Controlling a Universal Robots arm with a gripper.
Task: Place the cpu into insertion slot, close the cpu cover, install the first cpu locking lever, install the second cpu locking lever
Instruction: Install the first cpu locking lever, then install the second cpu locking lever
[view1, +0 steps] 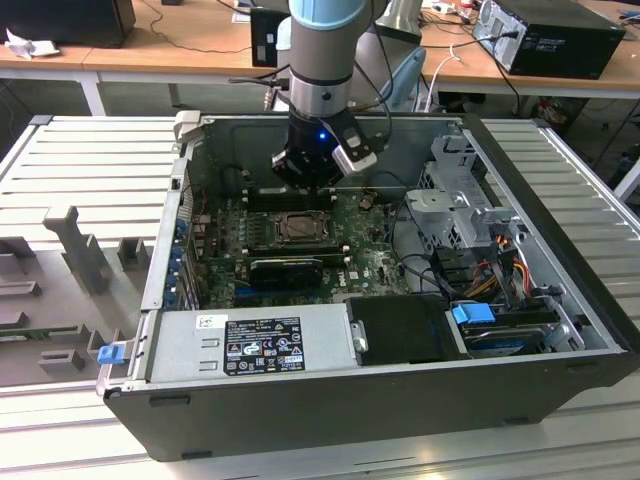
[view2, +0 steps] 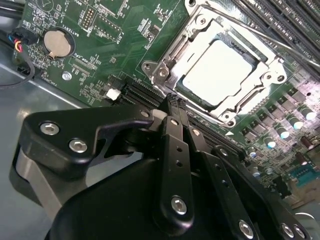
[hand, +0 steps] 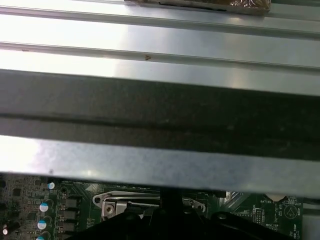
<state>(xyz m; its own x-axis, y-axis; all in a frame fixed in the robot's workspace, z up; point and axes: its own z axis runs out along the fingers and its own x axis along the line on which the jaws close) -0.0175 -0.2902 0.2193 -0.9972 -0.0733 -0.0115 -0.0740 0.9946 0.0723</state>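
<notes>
One open computer case (view1: 400, 380) lies on the ribbed table (view1: 90, 170), its green motherboard (view1: 370, 265) facing up. Toward the exterior view's left of the board's middle, the cpu (view2: 220, 70) sits in the insertion slot (view2: 192, 97), its pale face showing through the window of the cpu cover (view2: 172, 55), which lies flat around it. On the far side of the socket hangs the hand (view1: 312, 172), just above the board, its black fingers (view2: 176, 130) pressed together on nothing, the tips near the socket's edge.

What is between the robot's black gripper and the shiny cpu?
In the second wrist view, the gripper sits beside the cpu; between them lies the cpu cover frame's metal edge.
</notes>
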